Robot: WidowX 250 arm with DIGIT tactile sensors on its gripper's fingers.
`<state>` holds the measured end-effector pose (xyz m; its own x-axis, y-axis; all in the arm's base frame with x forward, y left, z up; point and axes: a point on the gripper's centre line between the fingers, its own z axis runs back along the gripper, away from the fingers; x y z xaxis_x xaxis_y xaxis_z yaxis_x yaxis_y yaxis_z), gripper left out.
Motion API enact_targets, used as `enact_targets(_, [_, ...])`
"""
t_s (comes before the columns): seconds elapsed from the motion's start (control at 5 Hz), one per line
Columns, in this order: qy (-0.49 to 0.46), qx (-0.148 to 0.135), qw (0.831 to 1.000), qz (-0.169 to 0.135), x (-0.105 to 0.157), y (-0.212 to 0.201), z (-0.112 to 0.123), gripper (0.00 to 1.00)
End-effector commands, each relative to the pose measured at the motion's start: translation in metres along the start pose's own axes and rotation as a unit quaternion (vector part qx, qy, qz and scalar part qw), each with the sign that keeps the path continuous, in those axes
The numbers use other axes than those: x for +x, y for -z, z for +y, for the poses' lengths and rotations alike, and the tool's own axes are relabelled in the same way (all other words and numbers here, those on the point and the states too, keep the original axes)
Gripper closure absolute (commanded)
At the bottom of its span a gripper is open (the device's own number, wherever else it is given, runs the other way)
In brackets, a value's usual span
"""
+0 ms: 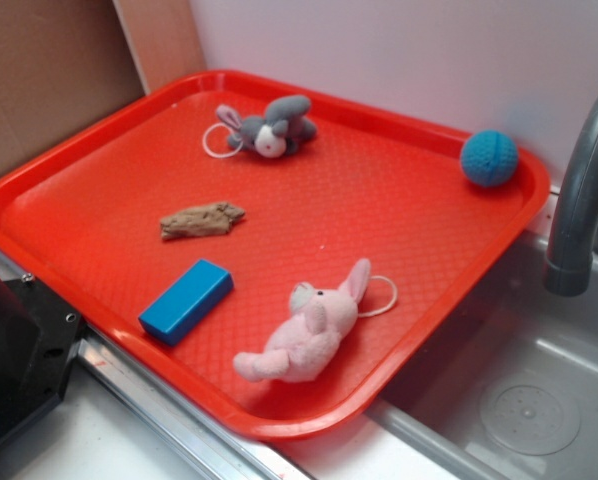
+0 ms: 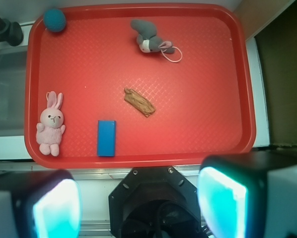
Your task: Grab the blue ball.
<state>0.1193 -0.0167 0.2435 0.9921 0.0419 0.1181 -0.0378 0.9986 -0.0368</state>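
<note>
Red plastic tray with a diamond-textured floor and raised rim (image 1: 39,190) sits on a white counter beside a grey metal sink (image 1: 539,390); grey curved faucet (image 1: 579,200) at right edge of the exterior view; pale wall behind, brown cardboard panel (image 1: 49,70) upper left. On the tray: grey plush bunny with a white loop cord (image 1: 269,127) near the far rim; brown rough wood-like chunk (image 1: 201,220) mid-tray; smooth blue rectangular block (image 1: 186,300) near the front rim; pink plush bunny (image 1: 304,330) lying front right. Small teal-blue crocheted yarn ball (image 1: 489,158) rests in the tray's far right corner, against the rim; in the wrist view it is at upper left (image 2: 54,20). Gripper (image 2: 138,203) at the bottom of the wrist view, jaws spread wide, holding nothing, pads (image 2: 223,203) glowing teal; ball well apart from them, diagonally across the tray.
</note>
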Motion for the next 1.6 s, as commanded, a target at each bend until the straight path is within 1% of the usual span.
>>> enact_targets(0.0, [0.0,0.0,1.0,0.0,0.0,0.0,0.0,0.0])
enact_targets(0.2, [0.002,0.039,0.999,-0.002,0.032,0.052,0.003,0.0])
enact_targets(0.4, [0.029,0.018,0.999,-0.021,0.067,0.084,-0.005,0.0])
enact_targets(0.6, [0.048,-0.01,0.998,-0.027,0.11,0.12,-0.025,0.0])
enact_targets(0.8, [0.078,-0.053,0.994,-0.052,0.142,0.144,-0.054,0.0])
enact_targets(1.0, [0.094,-0.042,0.993,-0.064,0.172,0.168,-0.089,0.0])
enact_targets(1.2, [0.109,-0.04,0.992,-0.056,0.197,0.199,-0.118,0.0])
enact_targets(1.4, [0.144,-0.039,0.987,-0.061,0.204,0.215,-0.15,0.0])
